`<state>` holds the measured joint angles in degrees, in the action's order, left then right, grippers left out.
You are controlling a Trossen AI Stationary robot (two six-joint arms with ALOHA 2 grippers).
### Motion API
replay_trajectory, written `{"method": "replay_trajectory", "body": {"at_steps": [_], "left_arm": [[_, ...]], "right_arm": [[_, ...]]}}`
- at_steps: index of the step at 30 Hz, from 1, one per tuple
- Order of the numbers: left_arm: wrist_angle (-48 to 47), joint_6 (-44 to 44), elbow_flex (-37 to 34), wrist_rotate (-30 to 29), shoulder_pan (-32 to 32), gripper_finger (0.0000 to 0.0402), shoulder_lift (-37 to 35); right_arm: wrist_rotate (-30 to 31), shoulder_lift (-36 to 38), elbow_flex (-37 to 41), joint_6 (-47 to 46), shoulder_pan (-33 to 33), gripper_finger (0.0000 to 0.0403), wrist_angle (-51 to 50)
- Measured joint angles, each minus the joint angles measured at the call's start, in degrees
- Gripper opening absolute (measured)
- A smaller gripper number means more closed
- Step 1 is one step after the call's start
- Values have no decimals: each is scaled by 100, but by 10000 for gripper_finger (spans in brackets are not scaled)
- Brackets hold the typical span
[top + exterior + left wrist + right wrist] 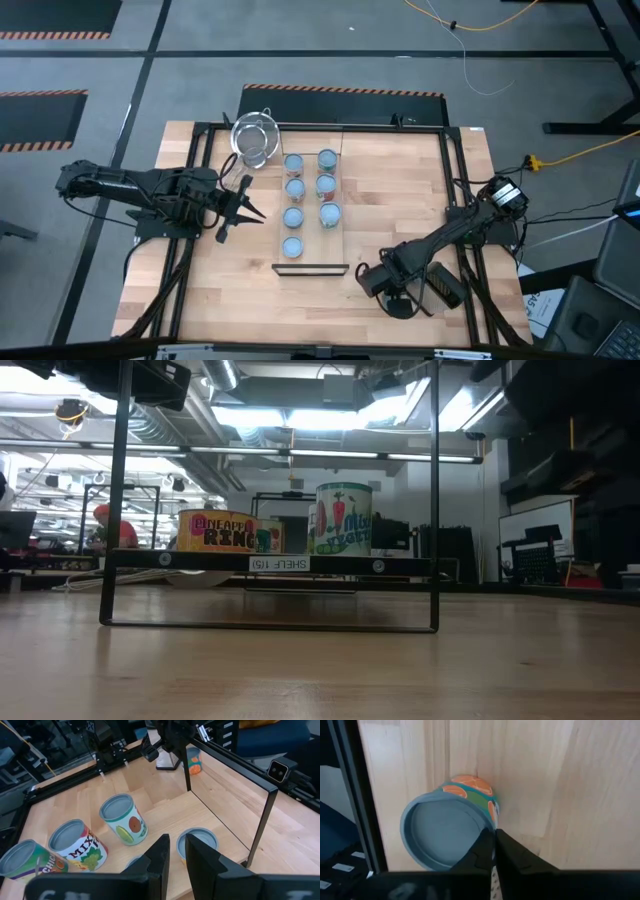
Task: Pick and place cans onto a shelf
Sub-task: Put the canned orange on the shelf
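**On the shelf, seven cans; an eighth held by the right end effector**

From above: shelf (311, 240) lying mid-surface (400, 190), carrying seven cans (294, 187) with pale blue tops, four in one column, three in the other. Wire strainer (254, 138) just beyond the far end of the shelf. Left end effector (245, 210) just beside the four-can column. Right end effector (368, 278) low near the shelf's near end, outside it.

At table height: two labelled cans standing upright on the shelf board, a short wide one and a taller one.

From the left wrist: own fingers (161, 854) slightly apart, gripping nothing, above the cans. Farther off, an eighth can (193, 762) on the bare surface beyond the shelf's black frame (260, 820).

From the right wrist: fingers closed on that orange-and-green can's rim.
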<state>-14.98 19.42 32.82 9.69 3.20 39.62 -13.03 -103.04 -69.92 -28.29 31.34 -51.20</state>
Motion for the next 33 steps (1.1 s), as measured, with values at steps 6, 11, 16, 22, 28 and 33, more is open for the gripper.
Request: {"method": "replay_trajectory", "body": {"at_steps": [6,11,16,22,28,33], "left_arm": [[0,0,0,0,0,54,0],[0,0,0,0,0,54,0],[-2,2,0,0,0,54,0],[-2,4,0,0,0,54,0],[-7,4,0,0,-2,54,1],[-41,4,0,22,-1,54,1]], "right_arm": [[39,-10,-327,0,-148,7,-218],[25,-10,-830,65,-279,7,-999],[3,-9,-1530,509,-405,6,-2017],[593,9,-2327,1143,-701,10,-3383],[1234,677,-2211,1505,-1285,7,-3822],[1609,1762,-1255,1191,-2042,9,-3558]]}}
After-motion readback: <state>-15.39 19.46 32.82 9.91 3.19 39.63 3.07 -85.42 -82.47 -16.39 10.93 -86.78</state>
